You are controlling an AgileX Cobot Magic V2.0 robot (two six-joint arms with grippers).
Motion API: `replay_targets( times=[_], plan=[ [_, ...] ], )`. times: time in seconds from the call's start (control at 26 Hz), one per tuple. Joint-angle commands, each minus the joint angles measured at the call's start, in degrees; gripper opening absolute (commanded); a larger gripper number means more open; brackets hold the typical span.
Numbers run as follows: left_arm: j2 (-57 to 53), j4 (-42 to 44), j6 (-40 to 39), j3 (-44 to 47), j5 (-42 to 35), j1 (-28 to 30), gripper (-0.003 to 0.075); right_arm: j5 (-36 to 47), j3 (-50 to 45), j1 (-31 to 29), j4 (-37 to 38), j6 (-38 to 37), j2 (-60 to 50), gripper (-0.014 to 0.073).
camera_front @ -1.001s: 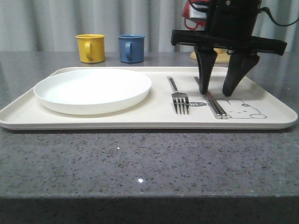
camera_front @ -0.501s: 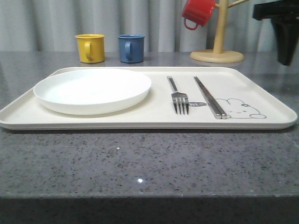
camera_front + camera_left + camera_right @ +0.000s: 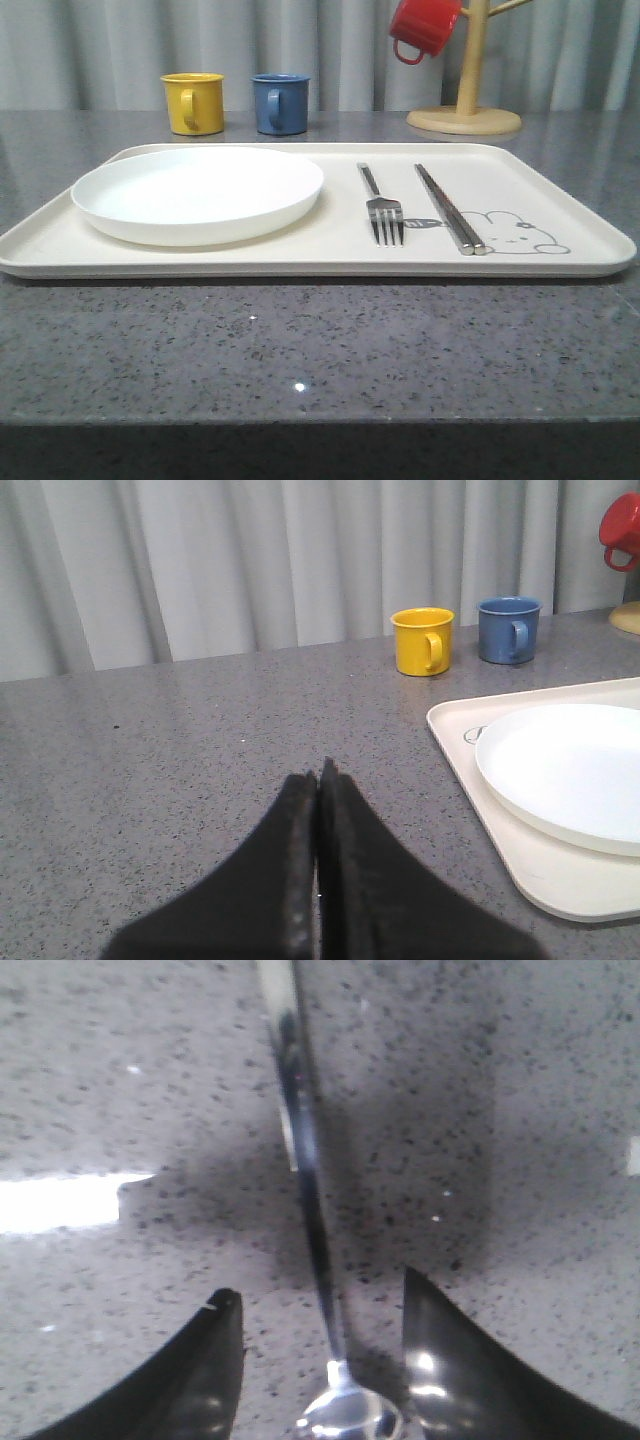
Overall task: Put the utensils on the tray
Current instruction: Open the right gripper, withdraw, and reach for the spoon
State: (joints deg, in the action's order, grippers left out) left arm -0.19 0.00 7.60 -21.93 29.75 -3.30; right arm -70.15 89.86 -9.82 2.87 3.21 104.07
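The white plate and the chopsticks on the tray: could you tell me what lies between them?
The fork lies between the white plate and the chopsticks, flat on the tray, in the front view.

On the tray [image 3: 560,180], the plate [image 3: 198,190] blocks the nine o'clock half; the fork [image 3: 383,206] and chopsticks [image 3: 448,208] lie near centre, leaving bare room toward three o'clock over the rabbit drawing [image 3: 520,232]. At twelve o'clock stand the yellow mug [image 3: 193,102], blue mug [image 3: 280,103] and mug stand [image 3: 466,105]; six o'clock is bare counter [image 3: 320,350]. The right gripper [image 3: 322,1355] straddles the spoon [image 3: 310,1220], grey stone open either side.
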Motion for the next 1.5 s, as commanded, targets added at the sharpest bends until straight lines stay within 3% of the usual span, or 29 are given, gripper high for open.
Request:
replay_targets(
  times=[0.0, 0.39, 0.89, 1.08, 1.46],
  plan=[
    [0.7, -0.3, -0.7, -1.5, -5.3, 0.0, -0.0019, 0.2, 1.7, -1.3, -0.8, 2.3, -1.5, 0.0395],
    [0.7, -0.3, -0.7, -1.5, -5.3, 0.0, -0.0019, 1.7, 1.7, -1.4, -4.0, 2.4, 1.0, 0.0378],
    [0.7, -0.3, -0.7, -1.5, -5.3, 0.0, -0.0019, 1.5, 1.7, -1.4, -3.9, 2.4, 1.0, -0.0125],
    [0.7, -0.3, -0.7, -1.5, -5.3, 0.0, -0.0019, -0.7, 1.7, -1.4, -4.1, 2.3, -0.2, -0.0117],
    [0.7, -0.3, -0.7, -1.5, -5.3, 0.0, -0.0019, -4.6, 1.7, 2.1, -7.9, -7.2, -10.5, -0.0117]
  ],
)
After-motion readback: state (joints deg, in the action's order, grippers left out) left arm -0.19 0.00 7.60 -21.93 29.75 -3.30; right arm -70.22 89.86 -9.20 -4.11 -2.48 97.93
